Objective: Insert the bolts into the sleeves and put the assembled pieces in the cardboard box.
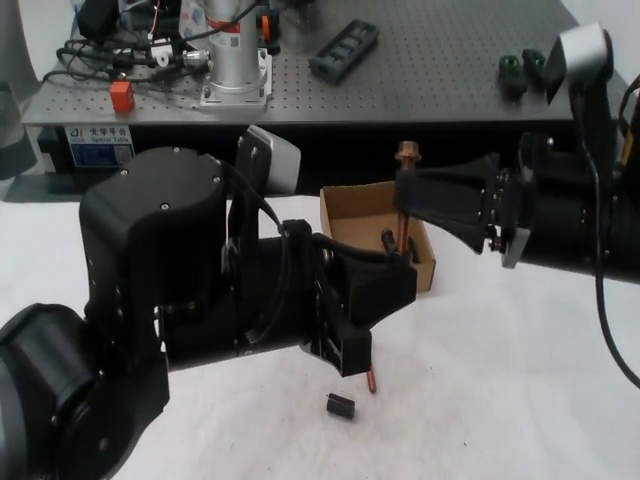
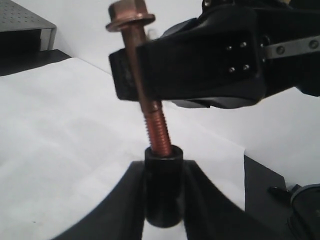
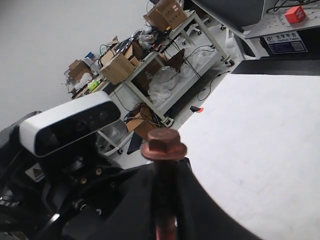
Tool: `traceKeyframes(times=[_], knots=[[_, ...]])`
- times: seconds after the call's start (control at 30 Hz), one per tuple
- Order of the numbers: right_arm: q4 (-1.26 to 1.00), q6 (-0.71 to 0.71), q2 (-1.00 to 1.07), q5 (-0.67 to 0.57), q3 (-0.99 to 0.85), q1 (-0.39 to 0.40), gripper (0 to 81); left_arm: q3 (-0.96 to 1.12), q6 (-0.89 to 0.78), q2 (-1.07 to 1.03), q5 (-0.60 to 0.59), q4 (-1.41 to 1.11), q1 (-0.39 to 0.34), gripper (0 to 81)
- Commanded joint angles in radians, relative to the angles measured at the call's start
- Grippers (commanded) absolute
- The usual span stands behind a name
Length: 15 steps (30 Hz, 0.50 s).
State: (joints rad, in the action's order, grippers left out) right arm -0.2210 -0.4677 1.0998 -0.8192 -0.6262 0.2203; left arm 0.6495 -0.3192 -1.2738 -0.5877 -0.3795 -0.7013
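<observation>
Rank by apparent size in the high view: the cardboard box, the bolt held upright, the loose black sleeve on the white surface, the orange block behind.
1. cardboard box
2. held bolt
3. loose sleeve and orange block: they look alike, and the block is farther away, so no ranking.

A lab: perforated optical bench (image 1: 450, 80), tangled cables (image 1: 100, 50), cluttered storage shelves (image 3: 145, 102).

In the left wrist view the tip of the bolt (image 2: 151, 117) is hidden inside the sleeve (image 2: 162, 192), and part of the right gripper is covered by its shank. In the high view's centre a corner of the cardboard box (image 1: 355, 205) is masked by the left arm (image 1: 200, 260); a black piece can be made out inside the box.
</observation>
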Motion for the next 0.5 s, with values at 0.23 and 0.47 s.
traceKeyframes(times=[0.23,0.47], knots=[[0.013,0.13,-0.009,-0.115,-0.001,0.004,42.2,0.01,0.09,0.01,0.102,-0.05,0.011,0.6],[0.056,0.133,-0.091,-0.1,-0.001,-0.199,37.8,0.073,0.075,-0.053,0.302,-0.04,0.024,0.6]])
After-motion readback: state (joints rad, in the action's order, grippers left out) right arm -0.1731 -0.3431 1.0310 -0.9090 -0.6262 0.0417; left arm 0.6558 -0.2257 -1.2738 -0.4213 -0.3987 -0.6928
